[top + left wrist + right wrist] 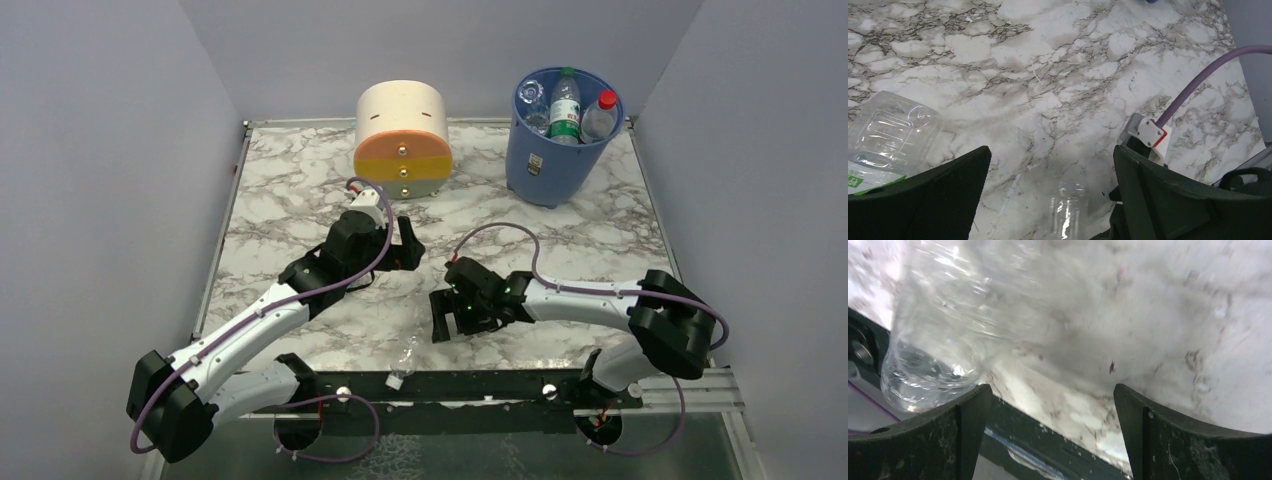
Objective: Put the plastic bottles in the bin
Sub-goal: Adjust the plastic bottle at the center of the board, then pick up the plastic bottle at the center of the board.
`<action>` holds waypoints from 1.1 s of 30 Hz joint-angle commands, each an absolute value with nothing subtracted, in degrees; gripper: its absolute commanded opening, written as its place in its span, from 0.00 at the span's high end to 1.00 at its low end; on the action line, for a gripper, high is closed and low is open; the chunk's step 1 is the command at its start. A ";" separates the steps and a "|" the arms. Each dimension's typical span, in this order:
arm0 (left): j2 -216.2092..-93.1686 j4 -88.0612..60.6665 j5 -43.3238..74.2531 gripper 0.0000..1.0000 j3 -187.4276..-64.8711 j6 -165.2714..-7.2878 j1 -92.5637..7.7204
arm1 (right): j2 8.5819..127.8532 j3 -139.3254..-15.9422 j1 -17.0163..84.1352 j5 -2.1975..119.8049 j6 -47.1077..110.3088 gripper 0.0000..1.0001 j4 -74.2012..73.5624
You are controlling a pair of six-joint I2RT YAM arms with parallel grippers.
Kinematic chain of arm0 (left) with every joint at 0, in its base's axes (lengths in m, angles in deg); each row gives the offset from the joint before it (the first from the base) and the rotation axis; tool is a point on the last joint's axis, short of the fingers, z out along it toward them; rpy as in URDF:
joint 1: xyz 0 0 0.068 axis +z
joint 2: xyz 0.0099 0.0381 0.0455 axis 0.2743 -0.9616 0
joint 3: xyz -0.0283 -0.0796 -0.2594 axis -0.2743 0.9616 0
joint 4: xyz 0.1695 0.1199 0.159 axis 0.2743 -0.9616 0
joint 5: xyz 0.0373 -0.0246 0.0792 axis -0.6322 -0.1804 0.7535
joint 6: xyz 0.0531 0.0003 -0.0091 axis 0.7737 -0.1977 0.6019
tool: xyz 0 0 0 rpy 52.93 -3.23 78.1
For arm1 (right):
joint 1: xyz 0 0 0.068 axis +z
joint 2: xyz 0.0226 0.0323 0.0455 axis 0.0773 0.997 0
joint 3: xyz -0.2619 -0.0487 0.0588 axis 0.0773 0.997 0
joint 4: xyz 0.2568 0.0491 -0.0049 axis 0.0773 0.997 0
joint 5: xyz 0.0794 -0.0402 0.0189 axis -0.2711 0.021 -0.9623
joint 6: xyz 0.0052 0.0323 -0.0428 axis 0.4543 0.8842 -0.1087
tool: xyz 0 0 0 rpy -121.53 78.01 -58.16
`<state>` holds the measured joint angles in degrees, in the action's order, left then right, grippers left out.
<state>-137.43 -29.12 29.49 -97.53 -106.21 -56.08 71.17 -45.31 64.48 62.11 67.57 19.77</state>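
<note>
A cream-and-orange round drawer unit [402, 140] stands at the back of the marble table [290, 190]; grey walls [100, 150] around.

open lane: tabletop [480, 205] between drawer unit [402, 140] and bin [545, 165] | obstacle: bottle [404, 358] lying at near edge, beside right gripper [453, 322]

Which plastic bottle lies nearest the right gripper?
The clear white-capped bottle lying on the table by the near edge, beside the right gripper. Three others sit far off in the blue bin; a green-labelled one lies by the left gripper.
</note>
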 commanded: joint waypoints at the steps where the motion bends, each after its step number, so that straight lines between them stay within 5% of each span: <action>1: -135.37 -30.97 30.27 0.01 -96.75 -106.91 -56.17 | 74.93 -48.10 62.19 62.19 64.29 0.05 15.23; 15: -127.73 -33.48 33.61 0.01 -97.04 -109.19 -56.07 | 77.39 -57.22 64.97 49.44 63.68 0.04 11.05; 33: -119.70 -32.68 29.37 0.01 -102.38 -114.43 -56.09 | 91.55 -63.28 79.65 55.20 50.26 0.02 8.77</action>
<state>-119.73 -34.98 31.63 -104.63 -112.02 -56.06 90.07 -64.19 78.17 50.48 54.04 9.11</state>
